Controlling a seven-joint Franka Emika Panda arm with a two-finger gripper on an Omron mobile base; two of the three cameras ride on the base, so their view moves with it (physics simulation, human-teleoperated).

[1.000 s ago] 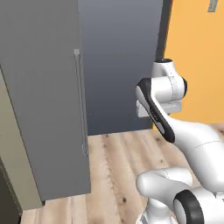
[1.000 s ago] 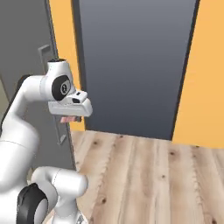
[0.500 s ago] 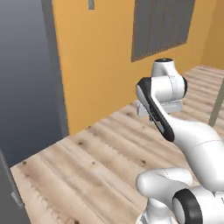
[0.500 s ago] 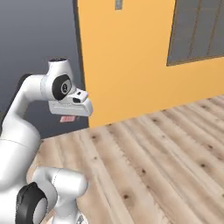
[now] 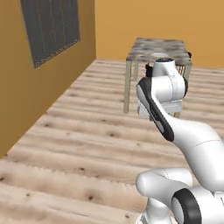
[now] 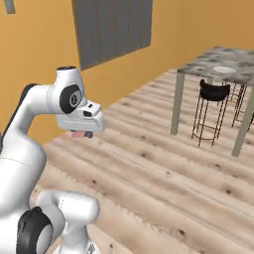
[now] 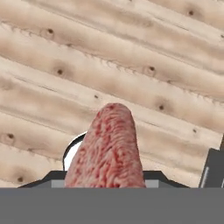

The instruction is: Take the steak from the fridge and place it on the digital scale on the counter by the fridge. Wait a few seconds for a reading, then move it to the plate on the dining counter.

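Note:
My gripper (image 7: 105,177) is shut on the steak (image 7: 109,144), a reddish-pink mottled slab that stands up between the fingers over the wooden floor. From the right base view a pink edge of the steak (image 6: 75,134) peeks out under the hand, where the gripper (image 6: 80,135) hangs at mid height. The dining counter (image 6: 208,63), a speckled stone slab on thin grey legs, stands far ahead to the right, with the small white plate (image 6: 223,70) on it. It also appears behind my arm as the dining counter (image 5: 155,46). The fridge, the scale and the worktop are out of view.
A black wire stool (image 6: 212,94) stands under the table's near side. Orange walls with a grey slatted window (image 6: 111,27) run along the left, the same window (image 5: 52,26) showing in the left base view. Open wooden floor (image 5: 87,144) lies between me and the table.
The whole scene has swung: the base has turned away from the dark fridge, past the orange wall, and the dining counter has come into view. The arm's pose and its hold look unchanged.

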